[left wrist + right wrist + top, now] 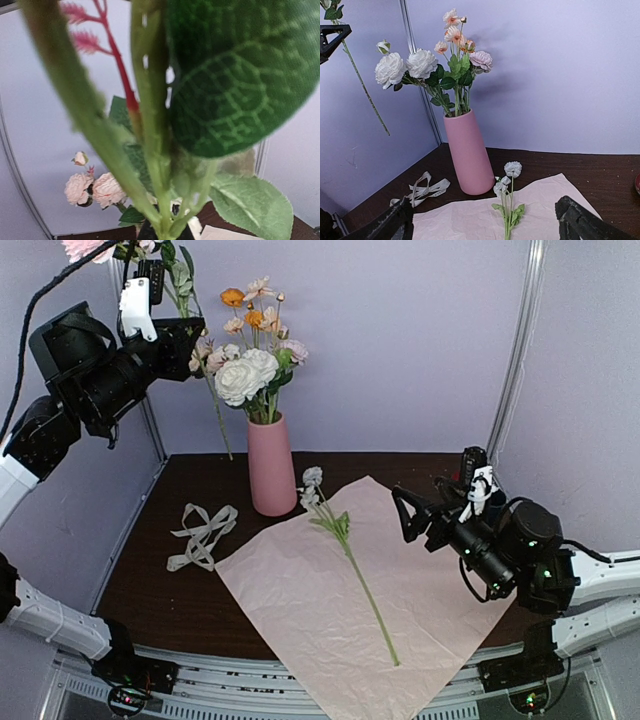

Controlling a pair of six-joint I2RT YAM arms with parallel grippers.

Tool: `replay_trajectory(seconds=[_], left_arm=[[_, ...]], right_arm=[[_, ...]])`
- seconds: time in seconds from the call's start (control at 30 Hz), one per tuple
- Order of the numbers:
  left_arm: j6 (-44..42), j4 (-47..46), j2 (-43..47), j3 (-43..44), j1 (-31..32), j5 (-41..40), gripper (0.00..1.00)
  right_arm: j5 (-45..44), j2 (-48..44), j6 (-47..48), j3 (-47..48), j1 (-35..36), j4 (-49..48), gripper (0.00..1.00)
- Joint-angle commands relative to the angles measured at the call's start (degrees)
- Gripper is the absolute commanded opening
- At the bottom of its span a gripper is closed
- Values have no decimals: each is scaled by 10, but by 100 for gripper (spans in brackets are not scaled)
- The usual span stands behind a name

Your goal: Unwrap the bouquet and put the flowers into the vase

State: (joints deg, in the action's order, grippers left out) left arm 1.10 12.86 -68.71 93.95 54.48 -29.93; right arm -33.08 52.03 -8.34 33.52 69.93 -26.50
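Upright, the matte pink vase (pixel 271 465) holds white, pink and orange flowers (pixel 246 376).

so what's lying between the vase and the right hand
One white flower lying on the pink paper, between the vase and the right hand; the top view shows it.

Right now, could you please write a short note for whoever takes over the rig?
Left pincer: shut on one flower, held high, left of the vase.
Right pincer: open, empty, by the right edge of the paper.
Done: unwrapped, ribbon off and lying on the table, most flowers in the vase.
Left: put the held flower in the vase, then the loose flower lying on the paper.
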Motion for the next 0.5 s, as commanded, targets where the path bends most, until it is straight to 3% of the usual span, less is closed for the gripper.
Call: replay_trajectory(seconds=[0.0,0.2,0.47], left_arm=[[-28,-16,23,-8,-43,-12,0],[-34,-45,11,-5,-114,20,0],[84,-146,-34,-3,-236,165,0]], right_arm=[[-10,6,-4,21,-4,-4,100],[-15,17,-4,25,-11,-9,100],[-19,31,-4,27,-23,-36,100]])
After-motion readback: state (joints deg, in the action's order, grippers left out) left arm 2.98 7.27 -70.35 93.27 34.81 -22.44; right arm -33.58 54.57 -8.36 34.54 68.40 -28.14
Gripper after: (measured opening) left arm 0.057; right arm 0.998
